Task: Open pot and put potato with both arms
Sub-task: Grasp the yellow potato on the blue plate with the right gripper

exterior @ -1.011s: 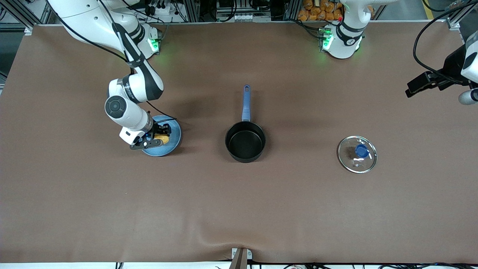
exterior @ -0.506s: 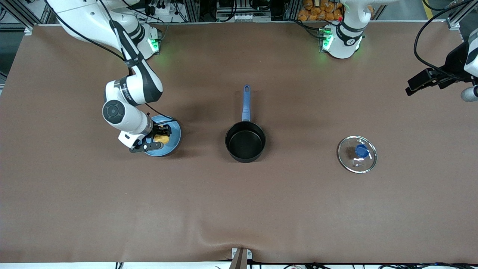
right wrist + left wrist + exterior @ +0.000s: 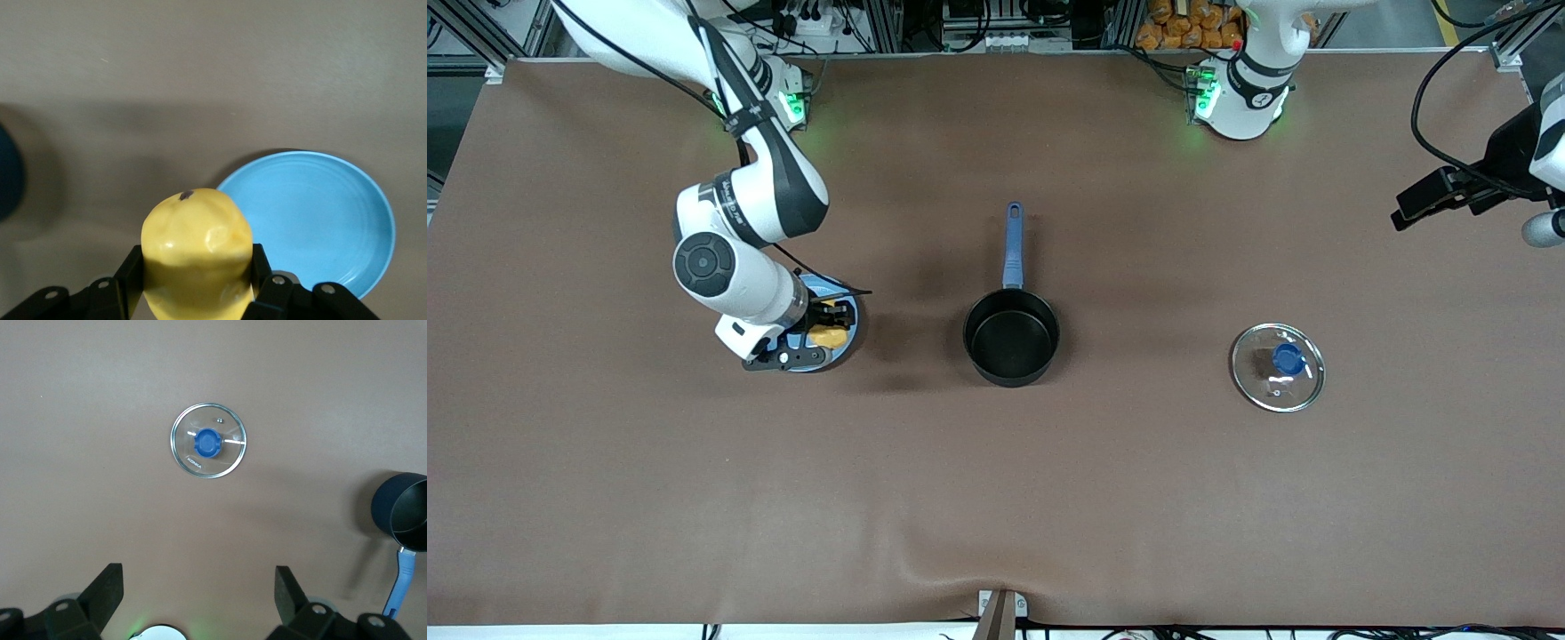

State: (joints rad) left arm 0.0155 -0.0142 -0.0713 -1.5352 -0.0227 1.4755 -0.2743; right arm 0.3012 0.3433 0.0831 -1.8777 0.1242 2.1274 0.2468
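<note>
My right gripper [image 3: 824,332] is shut on the yellow potato [image 3: 829,337] and holds it just above the blue plate [image 3: 848,308]. In the right wrist view the potato [image 3: 197,247] sits between the black fingers, with the plate [image 3: 320,213] below it. The black pot [image 3: 1011,338] stands open at mid-table, its blue handle [image 3: 1013,244] pointing toward the robots' bases. Its glass lid [image 3: 1278,366] lies flat on the table toward the left arm's end. My left gripper [image 3: 199,579] is open and empty, high over the table, with the lid [image 3: 209,440] and the pot [image 3: 402,520] below it.
The left arm [image 3: 1549,133] hangs over the table's edge at its own end. The brown table cover [image 3: 996,498] lies bare nearer to the front camera. A small bracket [image 3: 1000,609] sits at the front edge.
My right gripper has lifted the potato off the plate and shifted slightly toward the pot. The left arm has barely moved. Pot and lid have stayed put.
</note>
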